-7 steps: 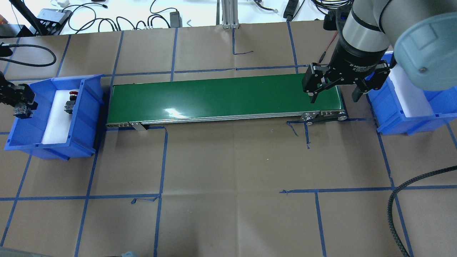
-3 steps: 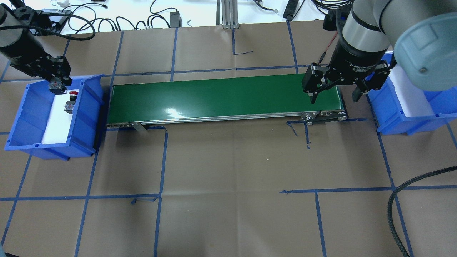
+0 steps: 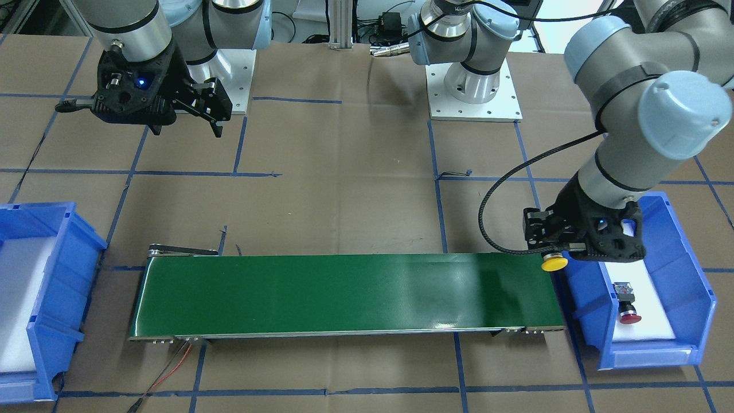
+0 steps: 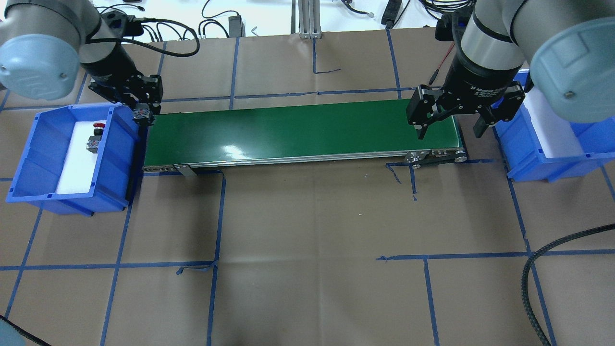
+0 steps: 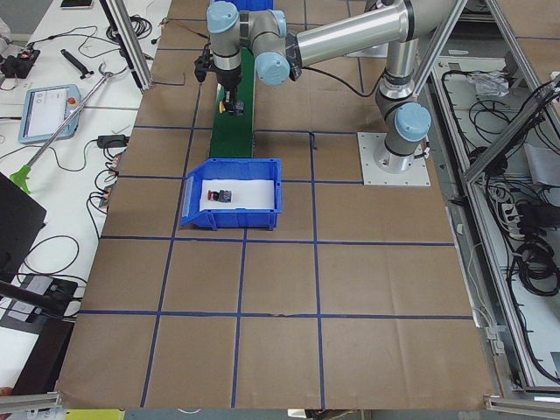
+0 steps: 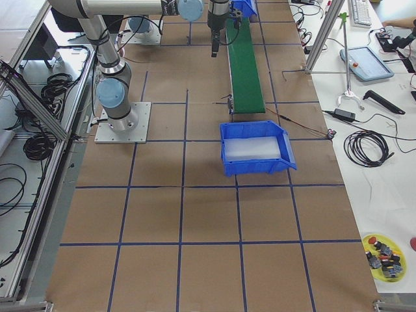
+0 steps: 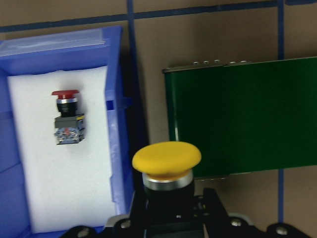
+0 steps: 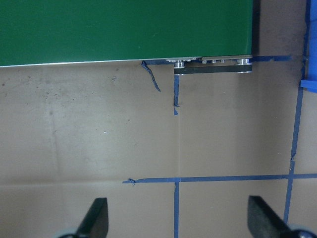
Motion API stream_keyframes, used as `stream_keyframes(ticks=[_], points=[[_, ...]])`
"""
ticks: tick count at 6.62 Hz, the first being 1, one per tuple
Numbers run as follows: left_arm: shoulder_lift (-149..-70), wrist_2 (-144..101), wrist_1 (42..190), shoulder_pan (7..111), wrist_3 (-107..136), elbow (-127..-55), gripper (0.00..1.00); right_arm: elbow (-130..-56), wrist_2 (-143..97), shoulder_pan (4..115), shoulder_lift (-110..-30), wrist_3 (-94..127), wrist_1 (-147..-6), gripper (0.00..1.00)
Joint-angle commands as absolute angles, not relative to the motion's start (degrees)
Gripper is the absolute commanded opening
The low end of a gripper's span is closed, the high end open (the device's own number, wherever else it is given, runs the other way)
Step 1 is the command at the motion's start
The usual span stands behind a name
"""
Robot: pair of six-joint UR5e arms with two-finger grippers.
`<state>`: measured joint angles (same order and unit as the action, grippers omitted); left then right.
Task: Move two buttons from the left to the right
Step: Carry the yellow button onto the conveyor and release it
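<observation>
My left gripper point(image 4: 143, 114) is shut on the yellow-capped button point(image 7: 167, 158) and holds it, cap outward, over the gap between the left blue bin point(image 4: 29, 158) and the left end of the green conveyor belt point(image 4: 298, 129). The yellow cap also shows in the front-facing view point(image 3: 554, 264). The red-capped button point(image 4: 93, 140) lies on its side on white foam in that bin, and also shows in the left wrist view point(image 7: 67, 121). My right gripper point(image 4: 450, 129) is open and empty above the table in front of the belt's right end.
A second blue bin point(image 4: 523, 149) with white foam stands just right of the belt. Blue tape lines cross the brown paper table. Cables and gear lie along the far edge, and a black hose point(image 4: 533, 269) curls at the front right.
My left arm has swung from the left side of the bin, over its back wall, to the belt's left end, carrying the yellow button. The right arm has not moved.
</observation>
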<state>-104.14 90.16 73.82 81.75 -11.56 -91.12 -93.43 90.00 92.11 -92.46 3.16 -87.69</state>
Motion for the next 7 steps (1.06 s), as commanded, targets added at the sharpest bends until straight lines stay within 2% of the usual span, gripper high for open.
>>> stream_keyframes(ticks=[1,3,4,5,6,7], points=[[-108.34,90.18,65.53,84.28,-8.88,-95.86,0.06,-93.43,90.0,92.11,-92.46,3.16,-87.71,1.0],[-110.39,90.09,56.02,84.46,-8.08,-102.01,0.06,-93.43,90.0,92.11,-92.46,3.16,-87.71,1.0],[-110.65,90.09,55.38,84.46,-8.17,-102.65,0.07,-93.43,90.0,92.11,-92.37,3.16,-87.71,1.0],[-110.74,89.65,55.37,84.46,-8.0,-102.66,0.25,-93.43,90.0,92.11,-92.37,3.16,-87.71,1.0],[-110.74,89.47,55.37,84.46,-8.0,-101.7,0.82,-93.43,90.0,92.11,-92.37,3.16,-87.71,1.0],[-110.66,89.47,55.37,84.46,-8.0,-101.08,1.0,-93.43,90.0,92.11,-92.37,3.16,-87.71,1.0]])
